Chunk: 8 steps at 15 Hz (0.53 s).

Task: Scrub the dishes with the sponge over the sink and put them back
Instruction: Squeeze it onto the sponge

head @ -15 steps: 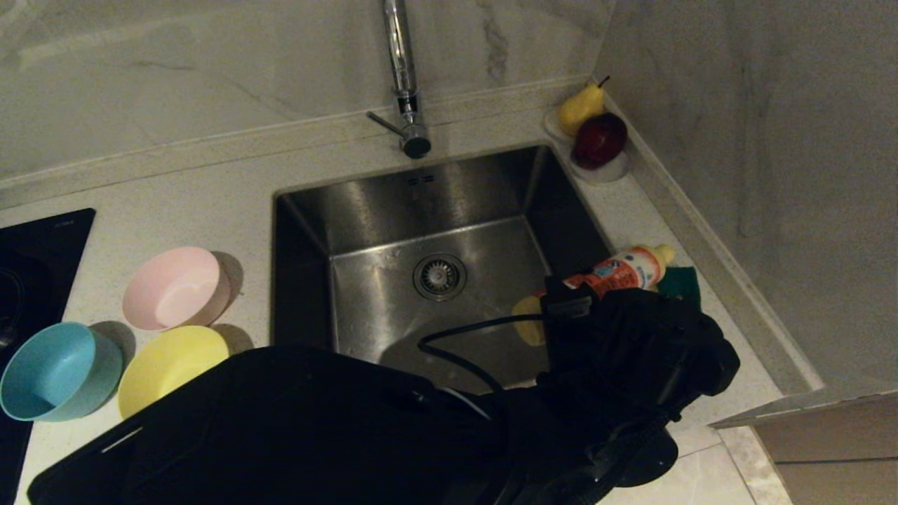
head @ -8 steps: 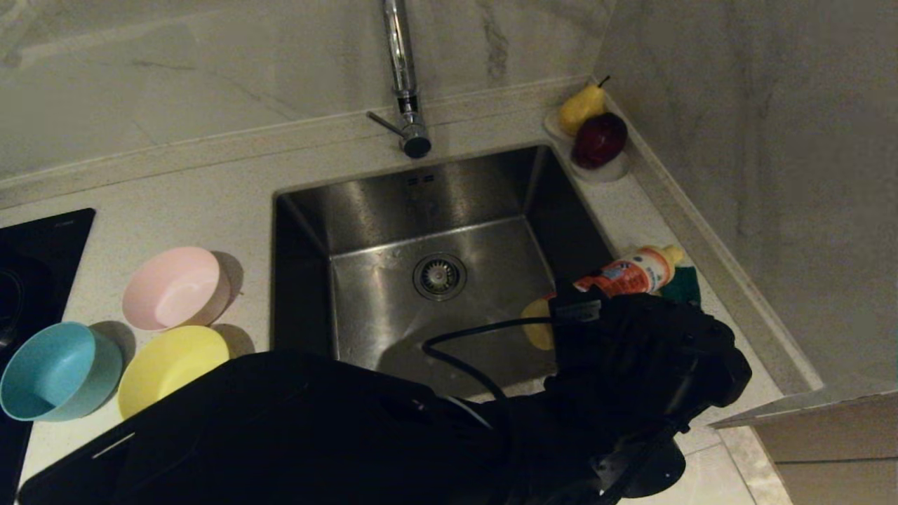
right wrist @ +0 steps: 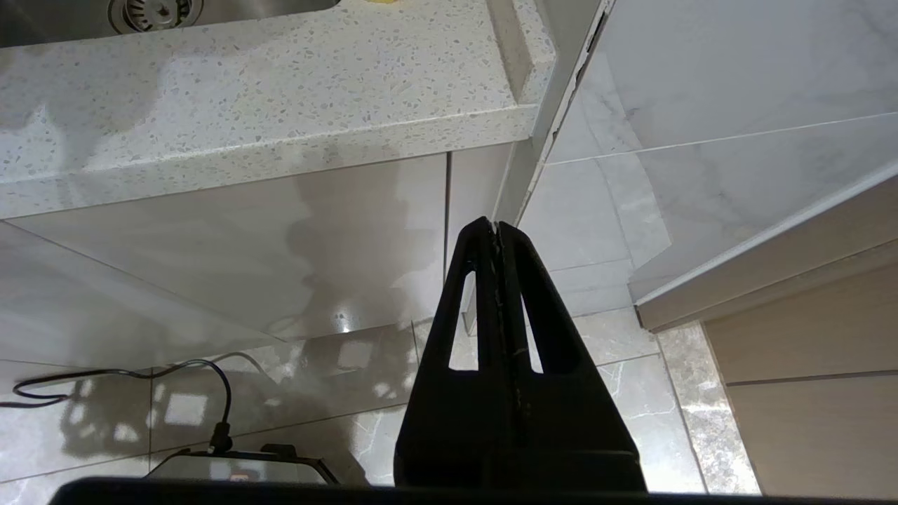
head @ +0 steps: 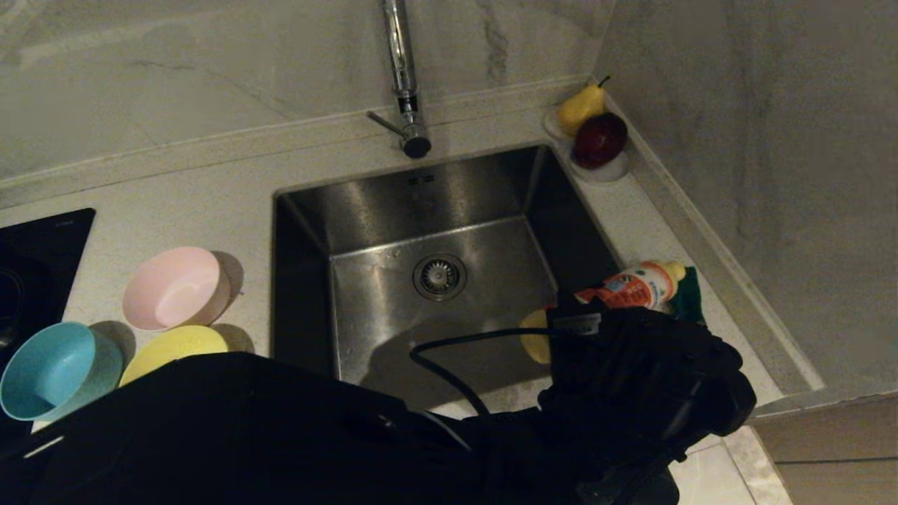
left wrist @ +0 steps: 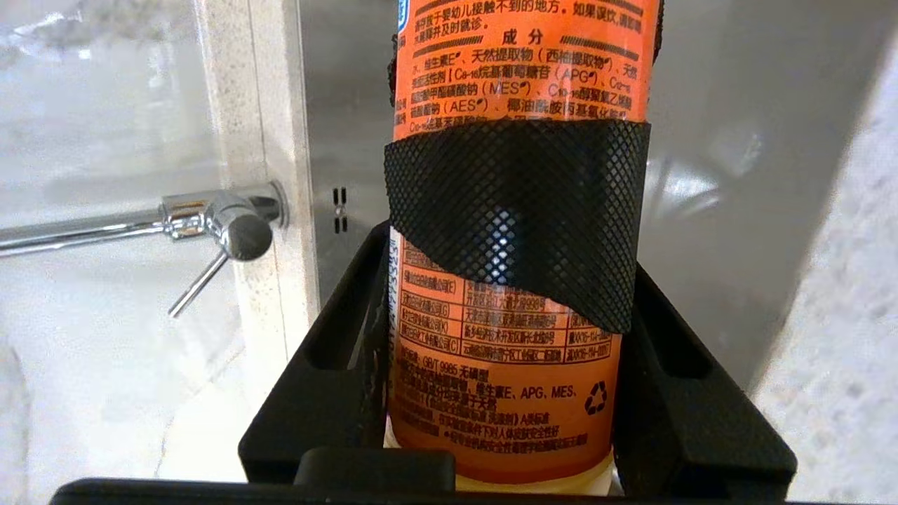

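The left gripper [left wrist: 512, 393] grasps an orange detergent bottle [head: 631, 286] at the lower right of the head view, beside the sink [head: 435, 280]. The left arm [head: 280, 435] fills the lower frame, hiding part of the yellow bowl [head: 172, 347]. The pink bowl [head: 175, 287] and blue bowl [head: 56, 368] stand at the left, near a black stove top [head: 35, 259]. The sponge [head: 691, 284] shows only a green edge behind the bottle. A dish of fruit [head: 593, 133] sits at the upper right, beside the tap [head: 403, 77]. The right gripper [right wrist: 497, 231] hangs clenched out past the counter edge [right wrist: 280, 140].
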### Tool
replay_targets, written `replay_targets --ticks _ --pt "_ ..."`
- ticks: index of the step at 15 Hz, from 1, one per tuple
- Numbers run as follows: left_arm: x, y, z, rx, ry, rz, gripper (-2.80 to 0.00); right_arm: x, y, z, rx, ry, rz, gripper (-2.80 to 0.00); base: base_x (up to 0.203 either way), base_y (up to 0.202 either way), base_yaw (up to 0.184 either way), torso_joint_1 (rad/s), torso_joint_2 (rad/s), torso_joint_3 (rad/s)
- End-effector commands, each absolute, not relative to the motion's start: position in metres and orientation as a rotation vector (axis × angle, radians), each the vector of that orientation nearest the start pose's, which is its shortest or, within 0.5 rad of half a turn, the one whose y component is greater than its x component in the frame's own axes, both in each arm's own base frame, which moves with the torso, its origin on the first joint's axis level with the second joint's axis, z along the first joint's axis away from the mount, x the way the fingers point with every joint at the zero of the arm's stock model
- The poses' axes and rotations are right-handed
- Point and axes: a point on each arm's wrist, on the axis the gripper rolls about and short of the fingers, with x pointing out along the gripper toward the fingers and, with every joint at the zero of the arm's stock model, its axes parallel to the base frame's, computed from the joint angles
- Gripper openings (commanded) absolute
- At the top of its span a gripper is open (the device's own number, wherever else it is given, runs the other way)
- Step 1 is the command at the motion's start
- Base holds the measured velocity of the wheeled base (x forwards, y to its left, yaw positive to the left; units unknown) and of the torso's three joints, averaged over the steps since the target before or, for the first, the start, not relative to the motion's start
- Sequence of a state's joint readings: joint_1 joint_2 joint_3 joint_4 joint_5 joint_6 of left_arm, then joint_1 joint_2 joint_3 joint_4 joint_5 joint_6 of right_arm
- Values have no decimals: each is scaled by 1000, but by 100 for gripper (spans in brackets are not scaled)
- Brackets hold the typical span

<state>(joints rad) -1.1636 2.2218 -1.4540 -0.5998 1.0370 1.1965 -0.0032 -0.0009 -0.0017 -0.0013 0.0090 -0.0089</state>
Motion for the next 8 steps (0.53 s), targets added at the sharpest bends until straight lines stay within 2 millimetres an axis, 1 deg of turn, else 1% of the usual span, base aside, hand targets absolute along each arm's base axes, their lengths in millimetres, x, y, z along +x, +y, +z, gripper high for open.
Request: replay_targets --ticks 1,2,3,8 --pt "191 -399 159 1351 -9 -157 -280 -23 0 76 -9 -5 6 -280 0 0 0 0 0 0" --pt "190 -398 159 1351 -10 -159 -280 -23 0 76 -9 -5 6 -280 0 0 0 0 0 0" --pt "190 -398 154 1363 -11 -175 -280 -23 0 76 -9 -5 6 -280 0 0 0 0 0 0" --pt "190 -401 155 1354 -21 -178 -280 -23 0 76 -9 -5 6 -280 0 0 0 0 0 0"
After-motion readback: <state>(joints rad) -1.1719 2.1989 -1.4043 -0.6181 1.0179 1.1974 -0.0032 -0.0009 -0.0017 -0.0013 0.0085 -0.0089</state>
